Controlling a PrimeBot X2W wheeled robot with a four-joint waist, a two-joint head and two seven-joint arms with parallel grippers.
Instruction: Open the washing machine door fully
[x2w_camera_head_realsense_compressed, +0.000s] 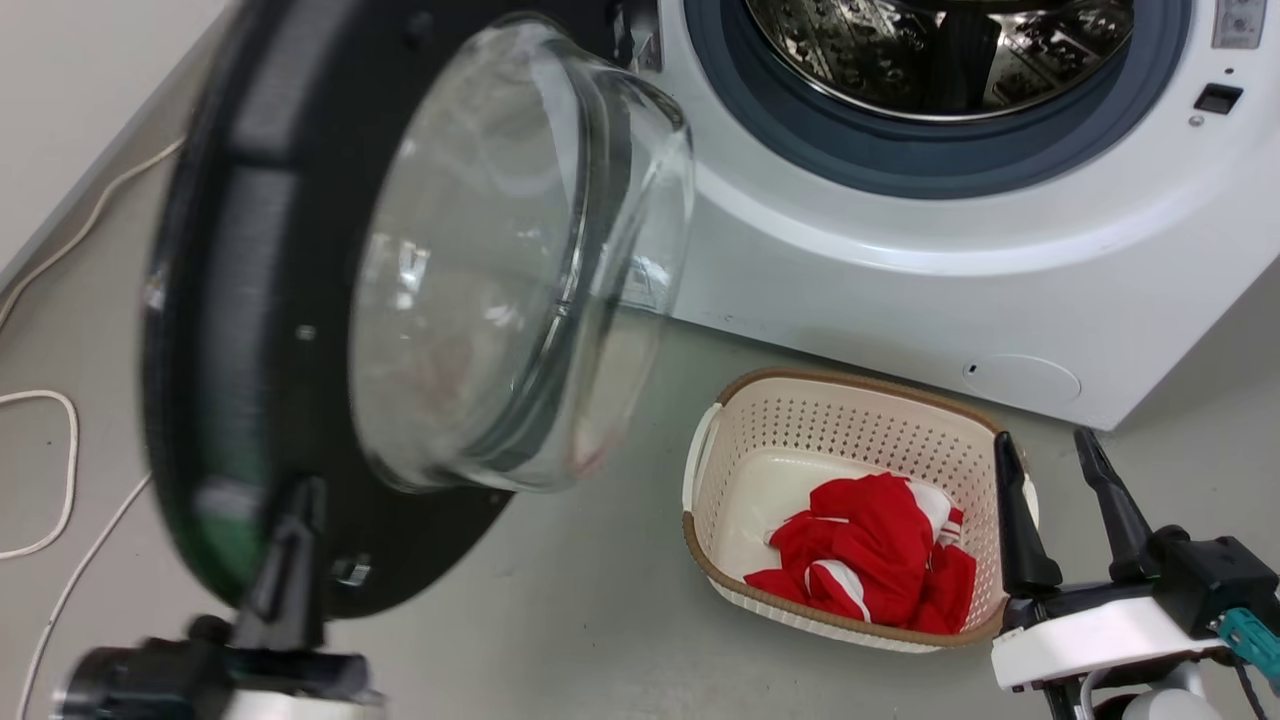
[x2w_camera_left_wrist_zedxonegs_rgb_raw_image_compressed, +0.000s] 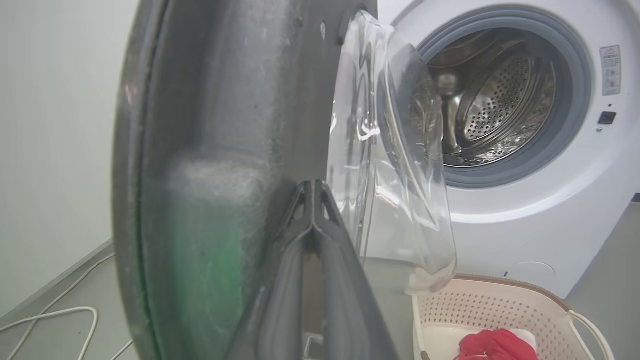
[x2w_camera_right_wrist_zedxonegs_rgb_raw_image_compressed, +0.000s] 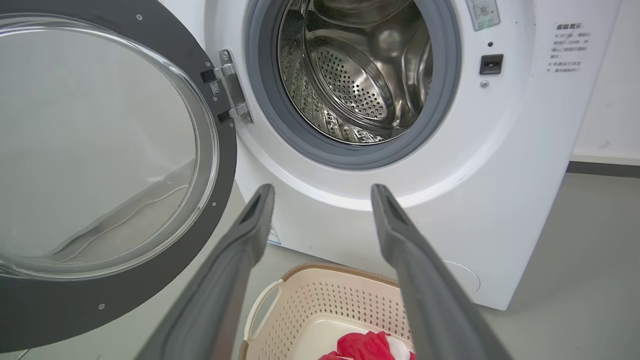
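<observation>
**Door swung wide, closed left pincer at its lower rim**

On the left, the washing machine door (x2w_camera_head_realsense_compressed: 250, 300) stands swung out from the white machine (x2w_camera_head_realsense_compressed: 900, 290), with its glass bowl facing right. The left pincer (x2w_camera_left_wrist_zedxonegs_rgb_raw_image_compressed: 312, 190), fingers closed together and holding nothing, is at the door's inner face; I cannot tell if it touches. The tips could slip on the glossy rim, letting the door fall shut, and too hard a push may strain the hinge (x2w_camera_right_wrist_zedxonegs_rgb_raw_image_compressed: 230, 85). On the right, the right pincer (x2w_camera_head_realsense_compressed: 1045, 440) hangs wide open and empty beside the basket (x2w_camera_head_realsense_compressed: 850, 385).
</observation>
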